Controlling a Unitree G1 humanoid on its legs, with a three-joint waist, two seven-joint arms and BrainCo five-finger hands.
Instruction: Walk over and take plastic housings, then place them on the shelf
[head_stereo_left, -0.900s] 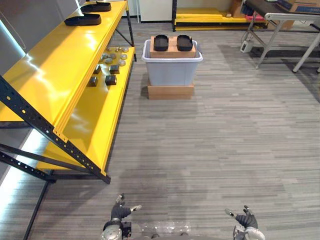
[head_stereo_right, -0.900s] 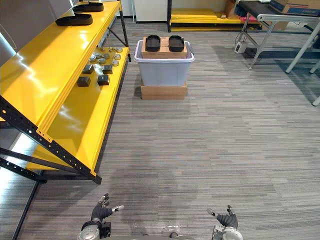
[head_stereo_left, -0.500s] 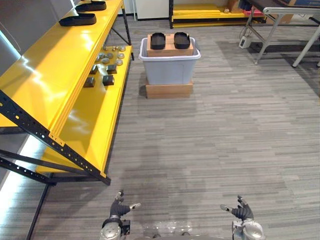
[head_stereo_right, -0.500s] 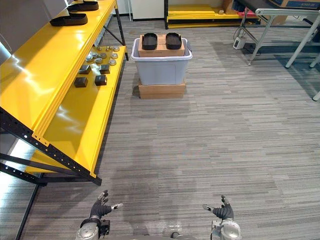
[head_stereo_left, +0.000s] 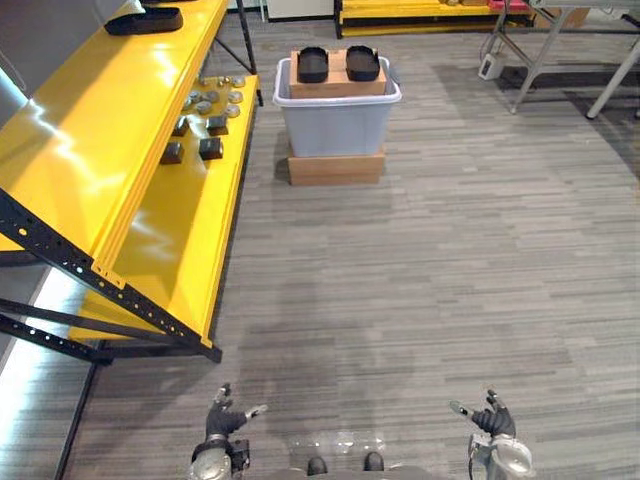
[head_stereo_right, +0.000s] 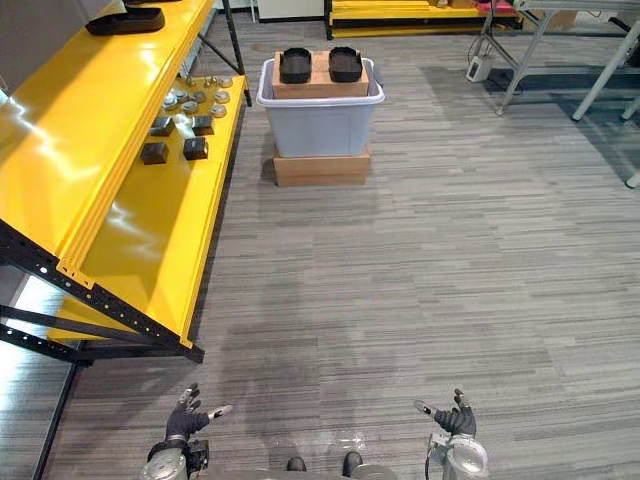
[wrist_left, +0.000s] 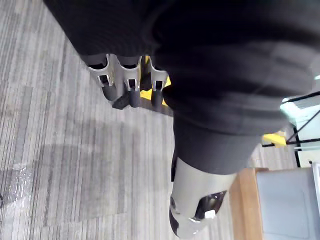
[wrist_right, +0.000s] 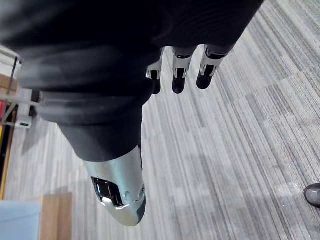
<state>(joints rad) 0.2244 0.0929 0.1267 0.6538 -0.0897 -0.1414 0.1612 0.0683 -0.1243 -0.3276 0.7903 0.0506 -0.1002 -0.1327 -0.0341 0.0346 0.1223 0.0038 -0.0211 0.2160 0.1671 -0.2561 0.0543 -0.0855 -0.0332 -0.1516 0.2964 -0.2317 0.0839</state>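
Left eye view: black plastic housings (head_stereo_left: 313, 64) sit on a brown cardboard box (head_stereo_left: 337, 82) in a grey plastic tub (head_stereo_left: 336, 128), far from the left robot hand (head_stereo_left: 222, 422) and right robot hand (head_stereo_left: 490, 420), both released.

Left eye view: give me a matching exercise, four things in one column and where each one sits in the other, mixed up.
Things:
1. pair of black housings
2. grey bin
3. small dark blocks
4. lone black housing

Places:
A. lower level of the yellow shelf
B. on a flat brown box on the floor
C. top level of the yellow shelf
D. on the cardboard inside the bin

Pairs: 1-D, 2-B, 3-A, 4-C
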